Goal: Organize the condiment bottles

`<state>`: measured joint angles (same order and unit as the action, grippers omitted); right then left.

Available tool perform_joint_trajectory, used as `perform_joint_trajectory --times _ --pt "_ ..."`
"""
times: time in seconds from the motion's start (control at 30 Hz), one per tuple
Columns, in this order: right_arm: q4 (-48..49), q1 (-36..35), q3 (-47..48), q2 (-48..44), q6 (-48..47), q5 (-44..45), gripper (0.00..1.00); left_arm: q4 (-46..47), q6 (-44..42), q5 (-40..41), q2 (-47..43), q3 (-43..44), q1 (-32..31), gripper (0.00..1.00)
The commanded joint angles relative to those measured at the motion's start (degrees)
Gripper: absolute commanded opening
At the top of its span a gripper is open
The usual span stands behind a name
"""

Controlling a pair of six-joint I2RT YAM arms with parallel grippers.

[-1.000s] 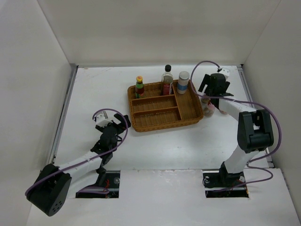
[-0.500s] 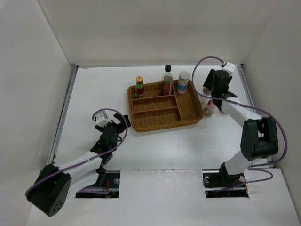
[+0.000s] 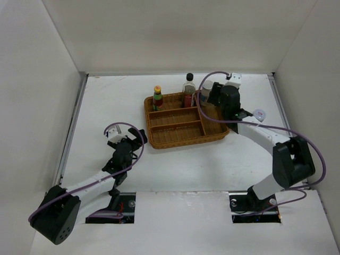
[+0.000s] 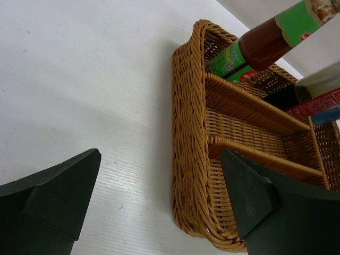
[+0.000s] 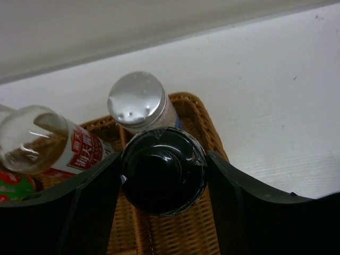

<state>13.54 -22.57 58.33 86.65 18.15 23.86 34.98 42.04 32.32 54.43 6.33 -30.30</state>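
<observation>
Five bottles [image 3: 158, 98], one wicker tray [image 3: 186, 142]

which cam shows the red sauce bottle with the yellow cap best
Top external: the yellow-capped red sauce bottle stands whole in the brown wicker tray's far-left corner. Left wrist crops its cap; right wrist shows only a green-red sliver.

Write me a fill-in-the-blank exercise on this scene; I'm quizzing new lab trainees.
1. The dark-capped jar is gripped by the ___ arm.
2. The left gripper is open and holds ___.
3. The red sauce bottle has a ___ cap.
Missing words: right; nothing; yellow.
</observation>
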Motion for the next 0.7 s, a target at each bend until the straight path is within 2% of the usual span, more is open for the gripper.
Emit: perform_joint_trajectory --times 0.0,0.47,0.67 --pt "3.42 -0.85 0.65 1.76 1.10 -0.12 0.66 2.99 0.59 -0.06 -0.82 0.26 -0.15 1.00" --pt "7.02 -1.38 3.37 11.69 0.39 -0.04 0.67 2.99 0.59 -0.50 0.05 0.44 0.03 1.00" --pt "7.20 -2.08 4.16 13.36 -0.48 1.10 0.72 2.99 0.59 -0.32 -0.03 0.53 -0.15 1.00"
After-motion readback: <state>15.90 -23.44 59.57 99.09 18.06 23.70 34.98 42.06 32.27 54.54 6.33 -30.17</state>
